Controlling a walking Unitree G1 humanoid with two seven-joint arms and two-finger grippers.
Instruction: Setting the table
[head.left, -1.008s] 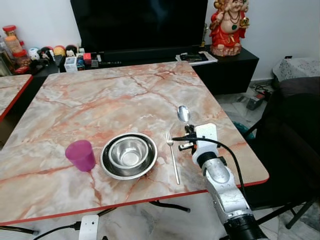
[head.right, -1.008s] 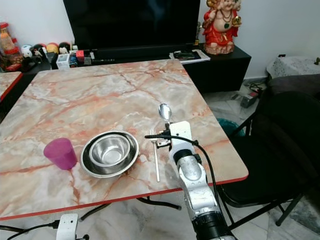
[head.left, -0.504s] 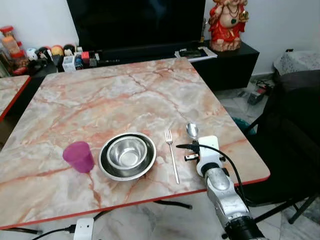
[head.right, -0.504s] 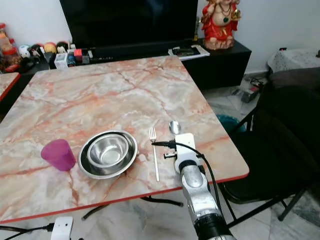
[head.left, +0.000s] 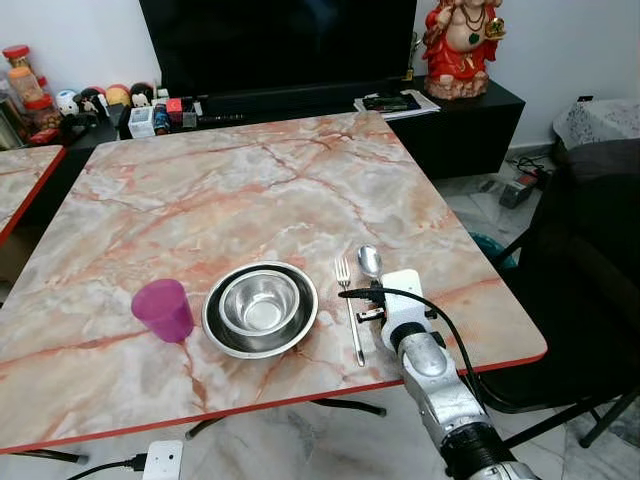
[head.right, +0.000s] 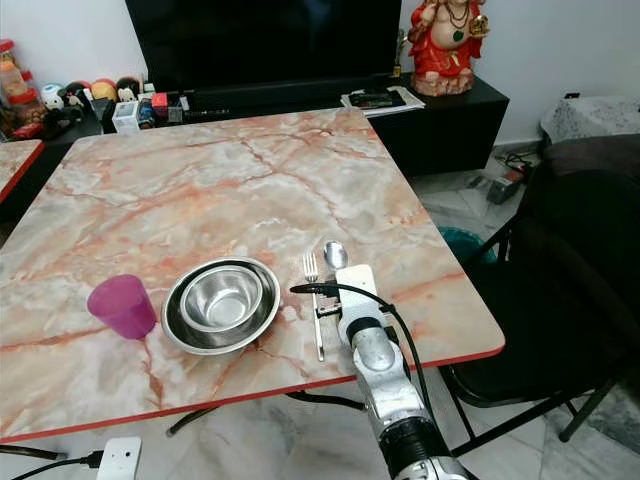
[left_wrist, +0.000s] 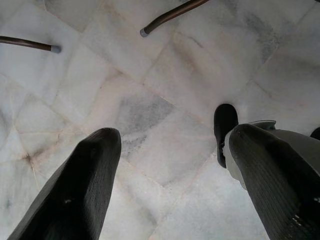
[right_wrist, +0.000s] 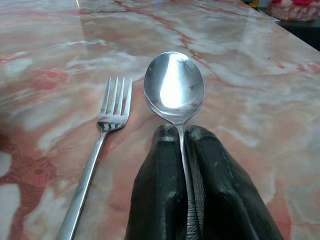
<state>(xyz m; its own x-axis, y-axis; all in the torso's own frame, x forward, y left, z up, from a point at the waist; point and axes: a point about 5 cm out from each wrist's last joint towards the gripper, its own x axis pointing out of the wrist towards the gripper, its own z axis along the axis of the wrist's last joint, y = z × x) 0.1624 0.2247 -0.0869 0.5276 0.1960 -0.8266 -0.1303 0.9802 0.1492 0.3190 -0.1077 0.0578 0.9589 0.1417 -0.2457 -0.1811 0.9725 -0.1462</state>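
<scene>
A steel bowl (head.left: 260, 305) sits in a dark plate on the marble table (head.left: 240, 190), with a pink cup (head.left: 164, 311) to its left and a fork (head.left: 351, 310) to its right. My right gripper (right_wrist: 181, 137) is shut on the handle of a silver spoon (right_wrist: 173, 86), whose bowl lies low over the table just right of the fork's tines. From the head, the spoon (head.left: 370, 261) shows ahead of my right wrist (head.left: 403, 310) near the table's front right. My left gripper (left_wrist: 170, 150) hangs open over the tiled floor.
A black TV stand (head.left: 300, 110) with small items and a red figurine (head.left: 458, 45) runs behind the table. A dark chair (head.left: 590, 260) stands at the right. The table's red front edge (head.left: 300, 395) lies just under my right arm.
My right gripper has lowered the spoon toward the table. The head camera has shifted slightly.
</scene>
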